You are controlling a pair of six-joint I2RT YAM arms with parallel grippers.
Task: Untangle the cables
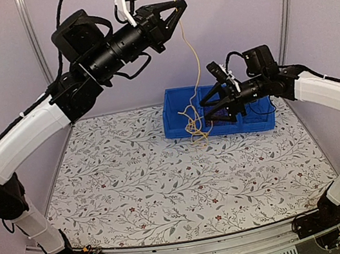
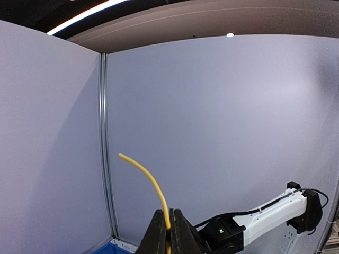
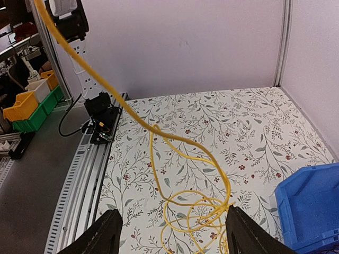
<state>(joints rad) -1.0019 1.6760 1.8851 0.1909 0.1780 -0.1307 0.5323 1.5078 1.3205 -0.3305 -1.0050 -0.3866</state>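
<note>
The left arm (image 1: 27,134) reaches high up and leans over to the far middle. The left gripper (image 1: 179,8) points right. Its two fingers (image 2: 159,235) are pressed tight together on a yellow cable (image 2: 156,188). The right arm (image 1: 331,93) bends at the elbow and reaches left, lower down. The right gripper (image 1: 205,112) points left and a bit down. Its fingers (image 3: 106,233) are spread wide apart.

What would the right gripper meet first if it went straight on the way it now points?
Most likely the cable: its yellow loops hang just ahead of the right gripper, in line with the open jaws. Beyond them is the table. How close the loops are is hard to tell.
</note>
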